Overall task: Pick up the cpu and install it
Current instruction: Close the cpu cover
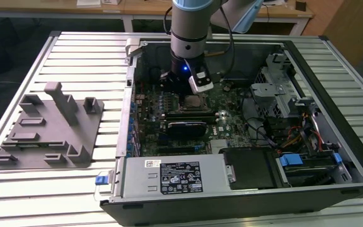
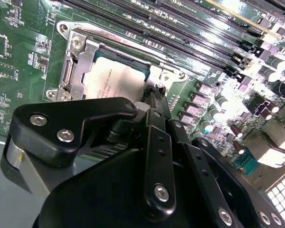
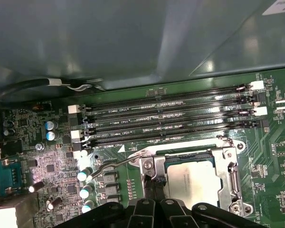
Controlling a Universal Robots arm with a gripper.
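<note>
The cpu (image 2: 116, 78) is a flat square chip with a pale silver top, lying inside the metal-framed socket (image 2: 71, 61) on the green motherboard. In the first wrist view the cpu (image 3: 194, 178) sits within the socket frame (image 3: 230, 164), and a thin wire lever (image 3: 111, 165) juts out beside it. My black gripper (image 2: 154, 90) is shut with nothing in it, its tip at the socket frame's edge right beside the chip. From the exterior view the gripper (image 1: 193, 93) hangs just above the cpu (image 1: 194, 100) inside the open computer case.
Several long memory slots (image 3: 171, 114) run close by the socket. The case walls (image 1: 128, 94) enclose the board. A power supply (image 1: 175, 175) and drive cage (image 1: 282, 90) stand inside the case. A grey fixture (image 1: 49, 127) with blocks lies on the slatted table at the exterior view's left.
</note>
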